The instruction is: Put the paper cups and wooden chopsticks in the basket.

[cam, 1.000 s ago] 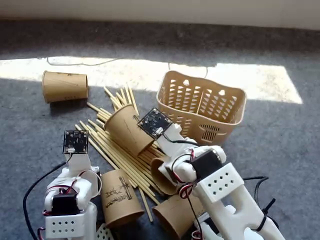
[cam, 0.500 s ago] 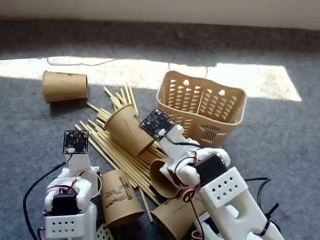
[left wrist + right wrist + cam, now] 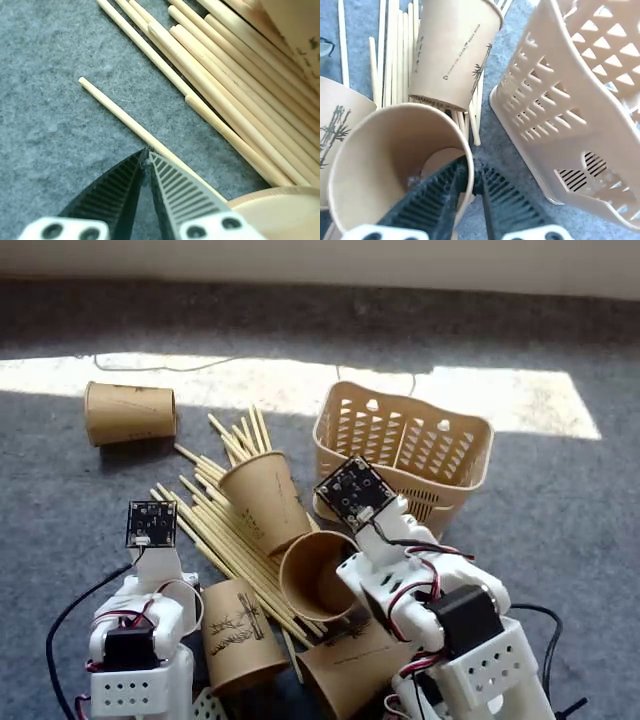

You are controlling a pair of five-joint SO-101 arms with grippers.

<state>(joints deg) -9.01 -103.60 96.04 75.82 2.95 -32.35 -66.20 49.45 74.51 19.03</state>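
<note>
My right gripper (image 3: 472, 167) is shut on the rim of a paper cup (image 3: 390, 160), one finger inside and one outside. In the high view this cup (image 3: 318, 575) hangs mouth-up beside the near left corner of the beige basket (image 3: 470, 455). Another cup (image 3: 265, 498) stands tilted on the pile of wooden chopsticks (image 3: 215, 525). Two cups (image 3: 235, 635) (image 3: 350, 668) lie near the arm bases and a third (image 3: 130, 412) lies far left. My left gripper (image 3: 147, 156) is shut low over the carpet, its tips touching a single chopstick (image 3: 117, 115).
The floor is grey carpet with a sunlit strip behind the basket. A thin cable (image 3: 160, 367) runs along the far side. The basket wall (image 3: 570, 100) stands close beside my right gripper. A cup rim (image 3: 272, 207) sits close to my left gripper.
My right arm has lifted its cup off the pile, so the cup's mouth now faces up. The left arm has stayed still.
</note>
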